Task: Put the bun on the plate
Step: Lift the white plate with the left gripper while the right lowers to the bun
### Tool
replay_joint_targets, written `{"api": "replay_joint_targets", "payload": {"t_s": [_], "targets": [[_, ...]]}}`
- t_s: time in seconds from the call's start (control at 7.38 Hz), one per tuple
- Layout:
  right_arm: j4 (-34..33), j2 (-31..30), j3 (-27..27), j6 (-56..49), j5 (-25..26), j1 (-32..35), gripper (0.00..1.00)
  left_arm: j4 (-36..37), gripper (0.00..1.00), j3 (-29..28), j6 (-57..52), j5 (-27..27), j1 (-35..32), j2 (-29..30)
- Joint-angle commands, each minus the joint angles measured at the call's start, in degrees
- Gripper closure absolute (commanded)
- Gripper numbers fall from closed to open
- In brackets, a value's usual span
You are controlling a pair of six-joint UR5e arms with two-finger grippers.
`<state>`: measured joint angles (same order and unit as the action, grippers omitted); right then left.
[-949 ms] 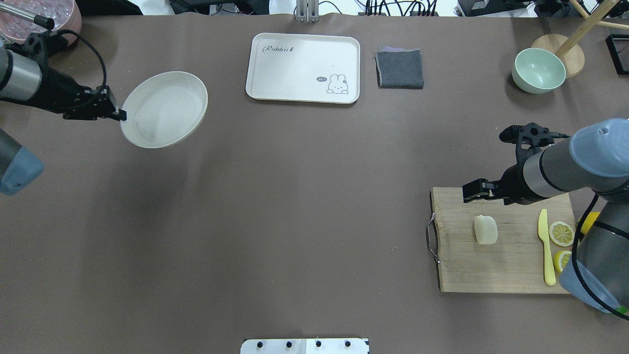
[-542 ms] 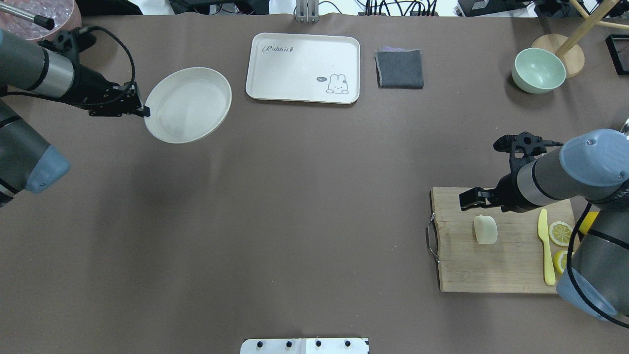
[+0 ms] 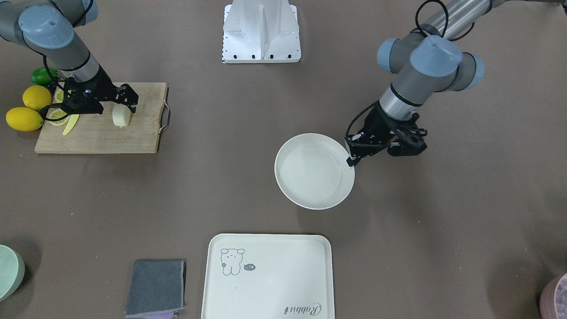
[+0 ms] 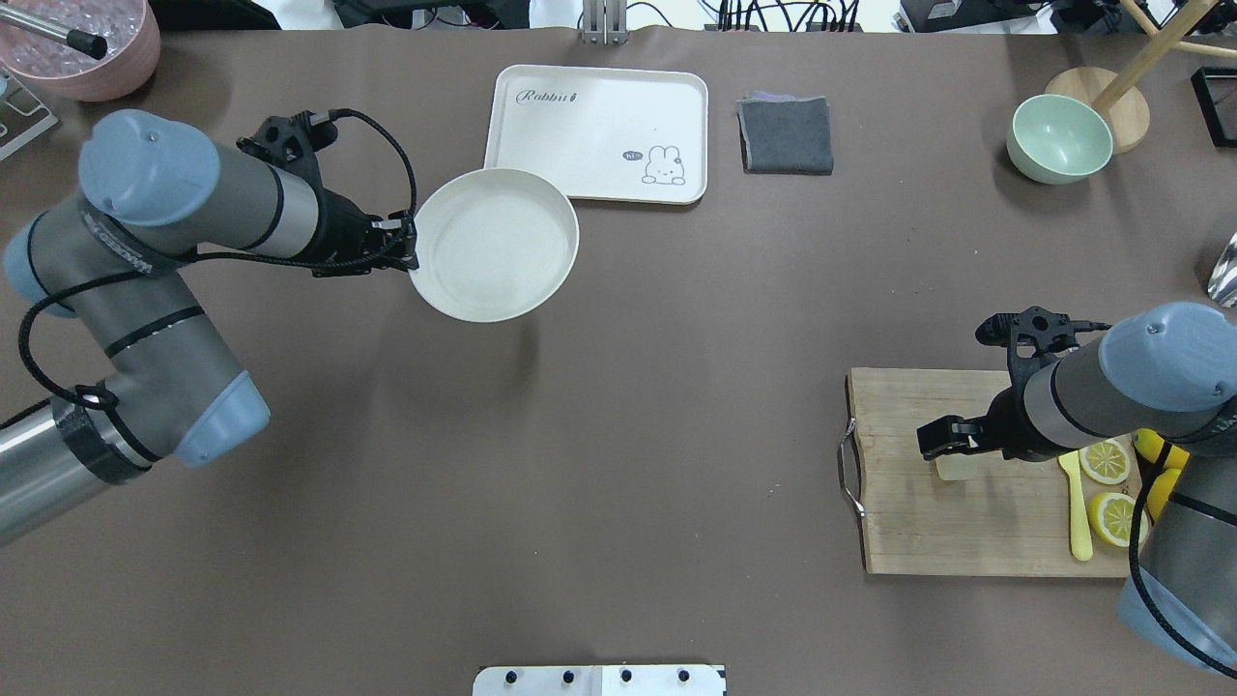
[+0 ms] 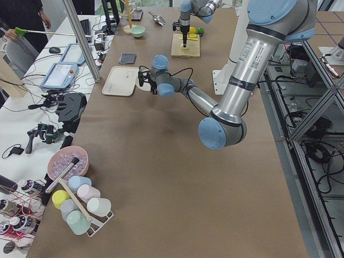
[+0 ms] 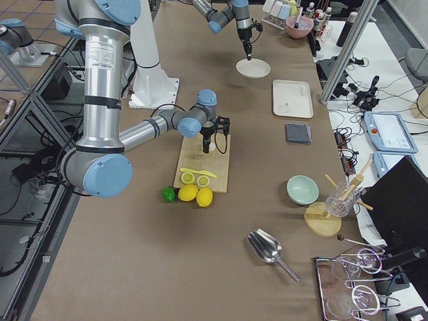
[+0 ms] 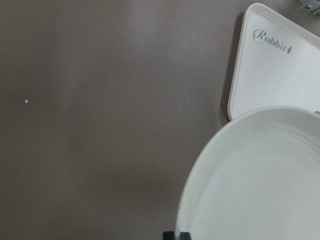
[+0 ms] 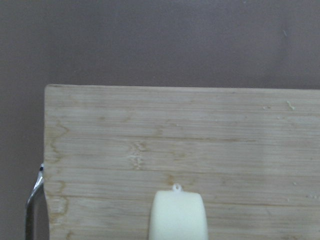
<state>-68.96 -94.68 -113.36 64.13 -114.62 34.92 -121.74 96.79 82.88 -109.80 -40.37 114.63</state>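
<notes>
**A:** What is the left gripper (image 4: 414, 253) doing?

**B:** It is clamped on the rim of the plate (image 4: 495, 244). In its wrist view the fingertips (image 7: 170, 235) sit close together at the bottom edge, pinching the rim. The dish spreads out ahead of them.

**A:** Is the plate down on the table (image 4: 618, 435)?

**B:** It looks lifted, because its shadow falls a little apart from the dish. The edge farthest from the gripper overlaps a corner of the cream tray (image 4: 599, 130) with the rabbit drawing. The two do not touch.

**A:** And the right gripper (image 4: 945, 447)?

**B:** It points down just over the bun (image 8: 179, 217), with its jaws apart and nothing held. No finger shows in its wrist view. The bun sits at the bottom centre there, directly beneath the gripper, and rests on the wooden cutting board (image 4: 918, 527). I cannot say whether a finger touches it.

**A:** What lies around that gripper?

**B:** Behind it, on the arm's side, a yellow knife (image 4: 1076, 512) and lemon slices (image 4: 1105, 461) lie on the same board. Ahead of it, past the bun, is the board's metal handle (image 4: 848, 474).

**A:** How do the bun and the plate stand to each other?

**B:** They are well apart. The bun is under the right gripper and the plate is in the left one, with bare table between them.
</notes>
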Motion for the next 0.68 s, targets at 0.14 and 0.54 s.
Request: {"api": "replay_joint_targets", "payload": {"t_s": [0.14,0.54], "targets": [[0.06,0.20,-0.02,0.12,-0.08,-0.20,0.00,5.99,1.00,5.16,5.27,13.26,12.83,0.16],[-0.03,0.64,0.51,0.12,0.10,-0.29,0.27,6.17,1.00,4.98,5.27,14.53,14.53,-0.02]]}}
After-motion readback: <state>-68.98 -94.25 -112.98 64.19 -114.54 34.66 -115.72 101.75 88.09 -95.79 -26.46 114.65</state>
